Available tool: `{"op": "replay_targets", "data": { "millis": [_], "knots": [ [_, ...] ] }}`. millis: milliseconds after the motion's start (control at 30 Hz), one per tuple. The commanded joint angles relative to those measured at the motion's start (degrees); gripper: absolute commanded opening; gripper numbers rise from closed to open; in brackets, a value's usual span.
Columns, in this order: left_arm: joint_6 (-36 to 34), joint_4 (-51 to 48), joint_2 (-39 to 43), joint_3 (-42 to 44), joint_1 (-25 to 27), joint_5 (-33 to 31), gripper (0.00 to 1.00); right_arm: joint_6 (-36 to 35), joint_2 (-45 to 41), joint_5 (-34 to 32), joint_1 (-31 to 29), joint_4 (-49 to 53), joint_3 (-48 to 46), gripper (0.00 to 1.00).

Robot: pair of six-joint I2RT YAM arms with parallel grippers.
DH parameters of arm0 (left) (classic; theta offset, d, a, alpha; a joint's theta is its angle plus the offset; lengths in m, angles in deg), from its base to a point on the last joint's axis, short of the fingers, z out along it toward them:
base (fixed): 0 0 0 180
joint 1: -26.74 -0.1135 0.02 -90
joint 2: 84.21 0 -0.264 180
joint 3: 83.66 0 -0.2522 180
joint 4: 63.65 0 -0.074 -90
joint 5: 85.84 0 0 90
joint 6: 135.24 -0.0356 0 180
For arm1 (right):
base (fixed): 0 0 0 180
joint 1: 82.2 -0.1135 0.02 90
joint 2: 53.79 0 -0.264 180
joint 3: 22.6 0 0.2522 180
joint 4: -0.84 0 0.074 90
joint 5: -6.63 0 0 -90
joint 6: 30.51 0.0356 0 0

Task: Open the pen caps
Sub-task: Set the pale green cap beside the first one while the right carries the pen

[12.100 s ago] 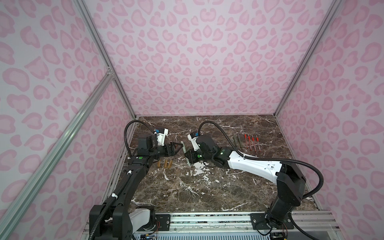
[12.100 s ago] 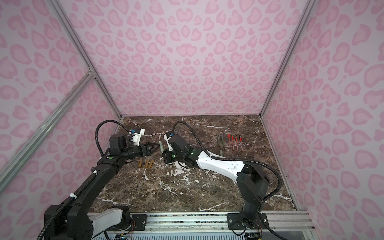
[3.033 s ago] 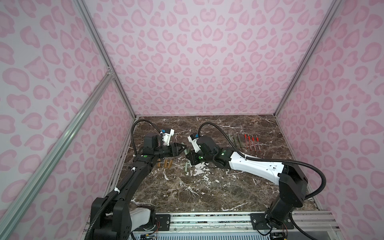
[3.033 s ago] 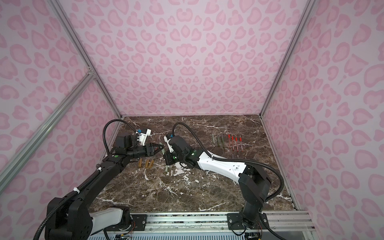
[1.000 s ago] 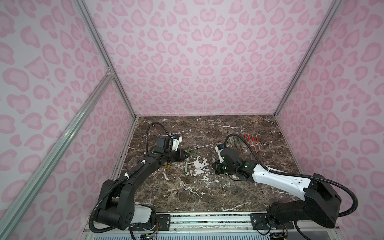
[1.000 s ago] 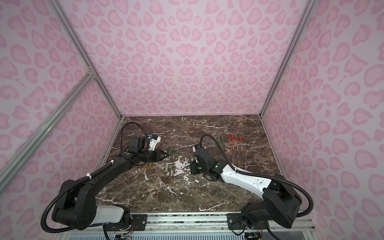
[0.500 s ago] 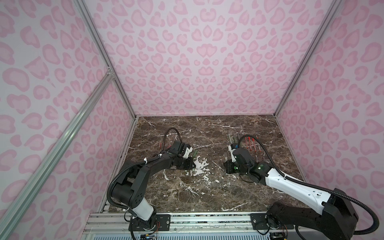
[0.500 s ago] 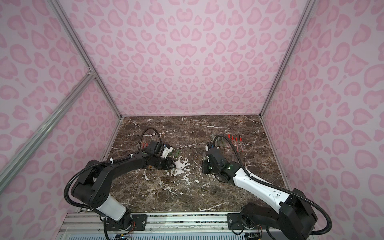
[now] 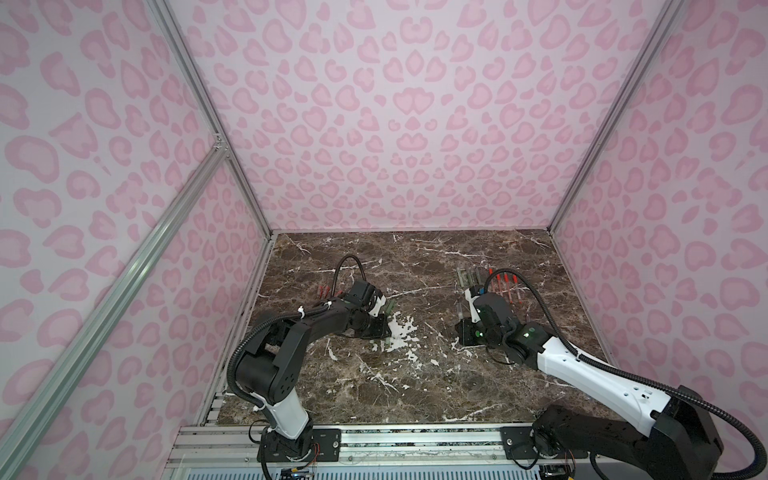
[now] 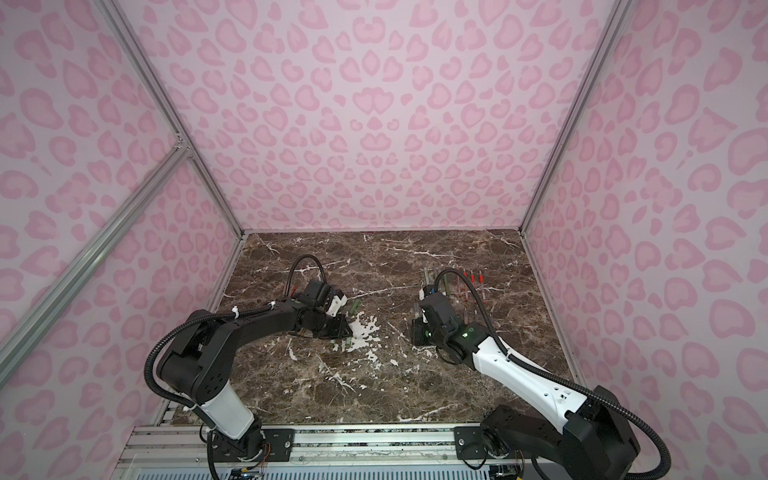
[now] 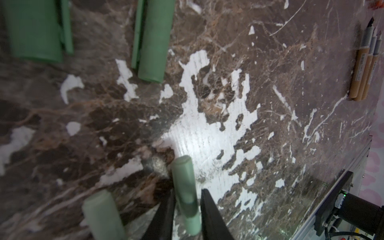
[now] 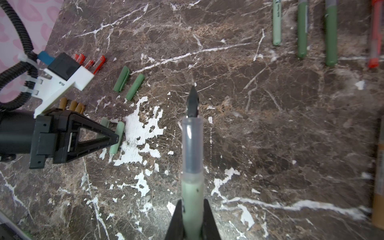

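In the left wrist view a pale green pen cap (image 11: 184,176) lies on the marble between the fingers of my left gripper (image 11: 188,191). The jaws stand slightly apart around it, open. A second pale green cap (image 11: 99,212) lies beside it, and two darker green caps (image 11: 152,41) lie further off. My right gripper (image 12: 192,204) is shut on a pale green pen body (image 12: 192,166) whose dark nib is bare. In both top views the left gripper (image 9: 384,328) is low at centre-left and the right gripper (image 10: 417,332) at centre-right.
Red caps (image 12: 97,62) and tan caps (image 12: 71,105) lie by the left arm. Green pen bodies (image 12: 302,31) and red ones (image 12: 376,37) lie in a row at the back right. Tan pen bodies (image 11: 361,68) lie to the right. Pink walls close three sides.
The arms have drawn apart: the left came down to the table with the cap, the right swung right with the pen body. The left jaws have eased apart.
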State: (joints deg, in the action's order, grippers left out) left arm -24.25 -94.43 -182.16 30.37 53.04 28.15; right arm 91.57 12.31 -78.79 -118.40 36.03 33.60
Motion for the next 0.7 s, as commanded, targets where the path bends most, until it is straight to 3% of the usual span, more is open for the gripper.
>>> {"op": "replay_targets", "data": {
  "millis": [0,333,567,667],
  "knots": [
    [0.3,-1.3,1.4,-0.5,0.1,-0.5,0.33,-1.0,0.1,0.0,1.0,0.6,0.5,0.0],
    [-0.3,-1.0,9.7,0.4,0.1,-1.2,0.47,-6.3,6.4,2.3,7.6,4.7,8.6,0.0],
    [-6.5,-0.2,20.5,2.6,-0.9,-6.2,0.61,-10.9,18.2,5.6,13.8,8.7,20.3,0.0],
    [-7.4,0.4,24.1,3.7,-4.3,-5.6,0.66,-12.6,24.4,5.8,15.6,10.0,25.7,0.0]
  ]
}}
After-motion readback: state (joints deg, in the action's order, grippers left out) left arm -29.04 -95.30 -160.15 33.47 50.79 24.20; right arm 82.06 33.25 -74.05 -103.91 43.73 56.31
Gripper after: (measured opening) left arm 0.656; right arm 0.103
